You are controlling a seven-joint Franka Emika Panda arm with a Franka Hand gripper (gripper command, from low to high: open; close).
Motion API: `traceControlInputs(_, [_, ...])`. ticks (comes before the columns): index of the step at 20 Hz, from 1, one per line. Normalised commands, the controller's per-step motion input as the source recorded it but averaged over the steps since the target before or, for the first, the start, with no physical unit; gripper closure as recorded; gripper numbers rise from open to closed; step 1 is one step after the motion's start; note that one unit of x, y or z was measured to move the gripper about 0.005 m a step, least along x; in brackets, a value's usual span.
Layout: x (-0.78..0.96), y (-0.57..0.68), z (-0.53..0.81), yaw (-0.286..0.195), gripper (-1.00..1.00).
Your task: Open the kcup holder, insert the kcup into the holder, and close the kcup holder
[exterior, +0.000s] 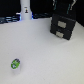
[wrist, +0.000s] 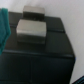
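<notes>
1. The kcup holder (exterior: 62,25) is sitting shut toward the exterior view's right, with the gripper (exterior: 64,6) hovering right above it.
2. Can't tell how wide the claw's open.
3. The kcup (exterior: 16,63) is lying well apart on the table (exterior: 42,55).
4. Risk: fingers might be slipping off those raised handles (wrist: 31,28), probably shoving the unit.
5. White robot base isn't blocking anything.

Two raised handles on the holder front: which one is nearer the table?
The lower handle of the kcup holder. It sits just above the holder's bottom edge, directly beneath the upper handle.
</notes>
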Motion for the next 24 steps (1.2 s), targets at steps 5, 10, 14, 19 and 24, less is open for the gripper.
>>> traceControlInputs(5, [-0.22, 0.47, -0.35, -0.134, -1.00])
traceControlInputs(10, [-0.15, 0.29, -0.41, -0.108, -1.00])
traceControlInputs(14, [-0.10, 0.24, -0.43, -0.074, -1.00])
traceControlInputs(19, [-0.14, 0.20, -0.46, -0.042, -1.00])
traceControlInputs(24, [-0.24, 0.10, -0.47, -0.029, -1.00])
